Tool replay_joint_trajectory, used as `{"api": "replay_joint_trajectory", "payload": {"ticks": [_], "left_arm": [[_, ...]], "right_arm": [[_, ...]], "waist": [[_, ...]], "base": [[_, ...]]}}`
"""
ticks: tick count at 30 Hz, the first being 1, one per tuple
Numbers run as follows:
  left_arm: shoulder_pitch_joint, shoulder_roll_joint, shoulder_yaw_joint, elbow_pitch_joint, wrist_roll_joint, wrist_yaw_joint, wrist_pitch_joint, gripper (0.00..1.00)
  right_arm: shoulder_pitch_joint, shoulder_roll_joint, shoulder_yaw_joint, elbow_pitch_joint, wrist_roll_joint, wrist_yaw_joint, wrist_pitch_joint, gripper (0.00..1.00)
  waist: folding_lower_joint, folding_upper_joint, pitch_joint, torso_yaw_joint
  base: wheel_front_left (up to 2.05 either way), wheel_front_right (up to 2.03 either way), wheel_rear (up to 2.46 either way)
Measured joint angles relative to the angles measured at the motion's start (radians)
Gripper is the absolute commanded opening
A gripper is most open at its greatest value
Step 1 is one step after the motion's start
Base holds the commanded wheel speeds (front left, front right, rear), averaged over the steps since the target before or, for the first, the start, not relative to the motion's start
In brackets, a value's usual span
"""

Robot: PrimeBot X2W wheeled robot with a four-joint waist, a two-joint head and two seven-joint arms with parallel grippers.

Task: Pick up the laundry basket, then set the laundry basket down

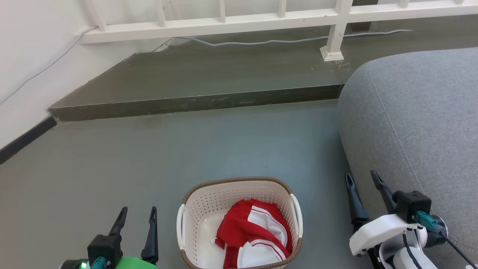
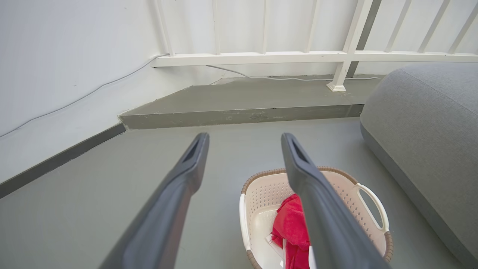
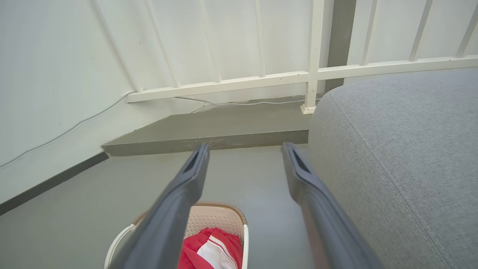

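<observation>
Laundry basket [image 1: 224, 201] on floor [image 1: 186, 149], holding crumpled red-white garment [image 1: 250, 228].

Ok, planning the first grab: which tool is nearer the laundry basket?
Left. The left tool hovers just left of the laundry basket; the right tool is farther off, beside the sofa.
</observation>
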Motion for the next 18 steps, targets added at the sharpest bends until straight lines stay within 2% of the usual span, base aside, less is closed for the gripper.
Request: {"api": "replay_joint_trajectory", "payload": {"ticks": [18], "left_arm": [[0.013, -0.021, 0.024, -0.025, 0.037, 0.0, 0.0, 1.0]], "right_arm": [[0.01, -0.002, -0.004, -0.022, -0.025, 0.001, 0.0, 1.0]], "waist": [[0.0, 0.0, 0.013, -0.003]], "base": [[0.0, 0.0, 0.0]]}}
